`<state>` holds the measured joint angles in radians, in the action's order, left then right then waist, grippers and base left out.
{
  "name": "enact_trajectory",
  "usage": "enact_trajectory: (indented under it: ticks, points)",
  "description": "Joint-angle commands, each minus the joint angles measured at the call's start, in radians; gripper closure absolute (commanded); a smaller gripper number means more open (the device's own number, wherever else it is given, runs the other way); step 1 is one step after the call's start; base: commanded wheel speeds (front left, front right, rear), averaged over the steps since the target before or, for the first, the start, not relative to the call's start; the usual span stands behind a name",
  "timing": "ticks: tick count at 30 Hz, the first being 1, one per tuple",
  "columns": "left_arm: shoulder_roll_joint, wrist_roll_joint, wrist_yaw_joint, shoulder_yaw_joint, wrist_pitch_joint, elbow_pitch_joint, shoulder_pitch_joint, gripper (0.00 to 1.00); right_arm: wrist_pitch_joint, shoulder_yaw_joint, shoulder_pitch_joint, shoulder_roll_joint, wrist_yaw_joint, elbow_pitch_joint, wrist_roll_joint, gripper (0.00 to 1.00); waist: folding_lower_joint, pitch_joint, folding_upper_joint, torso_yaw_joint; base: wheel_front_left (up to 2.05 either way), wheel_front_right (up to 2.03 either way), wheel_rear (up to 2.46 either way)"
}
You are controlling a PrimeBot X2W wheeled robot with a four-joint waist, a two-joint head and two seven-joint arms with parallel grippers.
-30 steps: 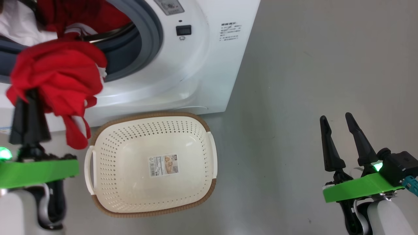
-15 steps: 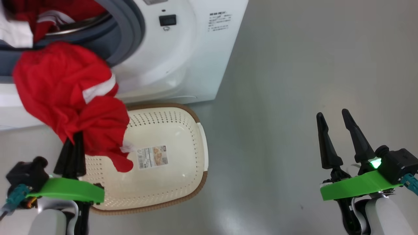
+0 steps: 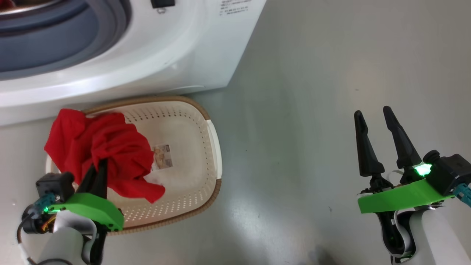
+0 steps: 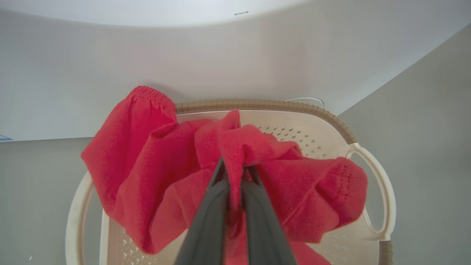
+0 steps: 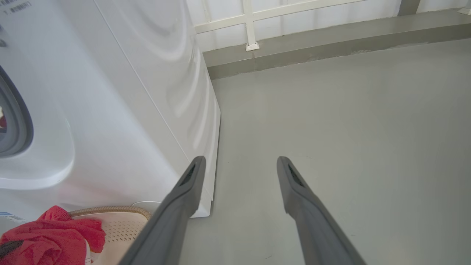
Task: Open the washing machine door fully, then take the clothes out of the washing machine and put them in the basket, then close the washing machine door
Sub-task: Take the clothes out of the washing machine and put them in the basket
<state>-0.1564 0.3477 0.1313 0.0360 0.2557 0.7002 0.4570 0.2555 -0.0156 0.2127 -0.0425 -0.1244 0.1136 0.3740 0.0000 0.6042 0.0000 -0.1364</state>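
Left gripper [image 3: 98,165] is clamped on the clothes [image 3: 110,145], with one red garment pinched between its two fingers; the garment hangs into the basket [image 3: 191,121], one fold lying over the brown rim at the corner nearest the washing machine [image 3: 165,55]; the basket stands on the floor [image 3: 312,110] just in front of the machine; right gripper [image 3: 371,111] hovers over the floor, well apart from the basket, fingers spread apart.
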Motion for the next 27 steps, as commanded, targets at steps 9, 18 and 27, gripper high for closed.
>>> enact_trajectory:
  ticks: [9, 18, 27]
  points:
    - [-0.082, 0.036, -0.001, 0.063, 0.006, 0.190, 0.111, 1.00, 0.006, -0.055, 0.017, -0.008, -0.006, -0.033, 0.027, 0.00, 0.0000, 0.097, 0.0000, -0.053, 0.00, 0.00, 0.00]
    - [-0.110, 0.094, -0.001, 0.117, 0.006, 0.282, 0.195, 1.00, 0.006, -0.057, 0.030, -0.008, -0.006, -0.046, 0.031, 0.00, 0.0000, 0.152, 0.0000, -0.064, 0.00, 0.00, 0.00]
    - [-0.118, 0.120, -0.001, 0.128, 0.006, 0.310, 0.228, 0.13, 0.006, -0.054, 0.043, -0.008, -0.006, -0.043, 0.025, 0.00, 0.0000, 0.156, 0.0000, -0.055, 0.00, 0.00, 0.00]
